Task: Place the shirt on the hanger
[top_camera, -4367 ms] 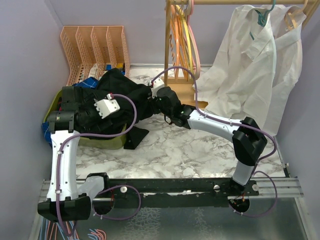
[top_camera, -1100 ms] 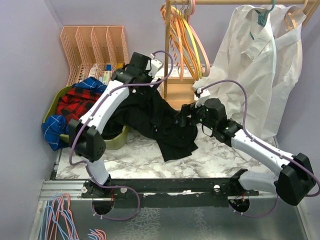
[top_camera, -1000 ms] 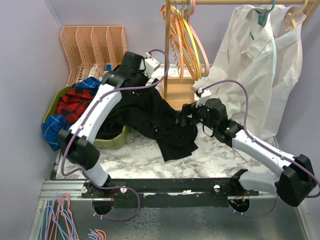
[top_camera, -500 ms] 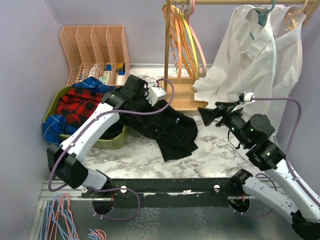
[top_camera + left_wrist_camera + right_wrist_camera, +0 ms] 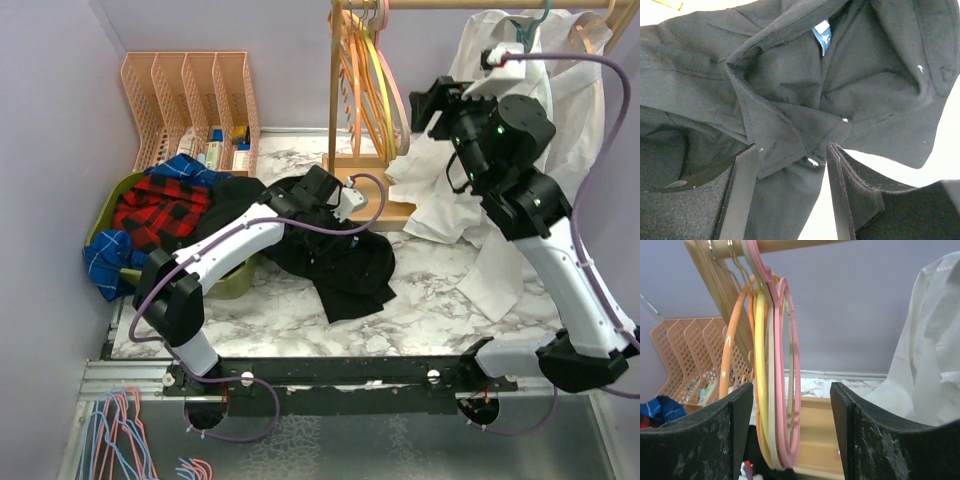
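Observation:
The black shirt (image 5: 345, 265) lies crumpled on the marble table, partly over the green basket. My left gripper (image 5: 325, 215) hovers above it. In the left wrist view the collar with its blue label (image 5: 790, 100) lies beyond the fingers of the left gripper (image 5: 790, 149), jaws apart, not pinching the cloth. My right gripper (image 5: 418, 105) is raised beside the hanging hangers. Its fingers (image 5: 791, 386) stand open, framing the pink hanger (image 5: 796, 405) without touching it. The pink hanger (image 5: 395, 100) hangs outermost on the rail.
Orange and yellow hangers (image 5: 360, 80) hang beside the pink one on a wooden stand (image 5: 336, 110). White shirts (image 5: 520, 180) hang at the right behind the right arm. A green basket (image 5: 225, 285) holds a plaid garment (image 5: 150, 210). A peach rack (image 5: 190, 95) stands at the back left.
The right arm left the shirt and rose to the hangers. The left gripper came down to the right above the shirt's collar. The left jaws have narrowed; the right jaws have opened.

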`<state>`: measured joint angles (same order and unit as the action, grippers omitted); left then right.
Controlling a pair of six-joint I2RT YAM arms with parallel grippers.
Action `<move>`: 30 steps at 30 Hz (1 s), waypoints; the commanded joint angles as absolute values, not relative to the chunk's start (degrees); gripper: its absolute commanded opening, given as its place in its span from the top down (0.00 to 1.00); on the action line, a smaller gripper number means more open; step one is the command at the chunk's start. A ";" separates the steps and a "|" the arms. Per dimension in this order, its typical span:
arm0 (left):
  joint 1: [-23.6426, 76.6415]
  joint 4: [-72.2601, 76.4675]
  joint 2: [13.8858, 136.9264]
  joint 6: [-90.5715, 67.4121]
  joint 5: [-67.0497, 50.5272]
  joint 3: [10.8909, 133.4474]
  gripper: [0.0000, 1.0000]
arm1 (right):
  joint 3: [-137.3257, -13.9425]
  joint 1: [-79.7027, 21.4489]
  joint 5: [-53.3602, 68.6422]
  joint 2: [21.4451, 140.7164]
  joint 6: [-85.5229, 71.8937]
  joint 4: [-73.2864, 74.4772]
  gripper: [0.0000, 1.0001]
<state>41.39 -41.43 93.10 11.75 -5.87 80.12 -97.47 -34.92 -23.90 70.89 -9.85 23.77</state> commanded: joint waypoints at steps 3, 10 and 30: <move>41.88 -39.04 95.55 10.67 -1.59 80.43 0.43 | -107.12 -31.93 -20.47 79.64 -9.14 27.82 0.36; 41.97 -38.89 94.48 11.10 -1.71 79.70 0.43 | -107.09 -29.33 -16.59 82.83 -10.43 26.45 0.36; 42.03 -38.68 95.16 11.70 -1.61 79.24 0.43 | -107.59 -28.91 -7.12 86.01 -13.82 26.21 0.31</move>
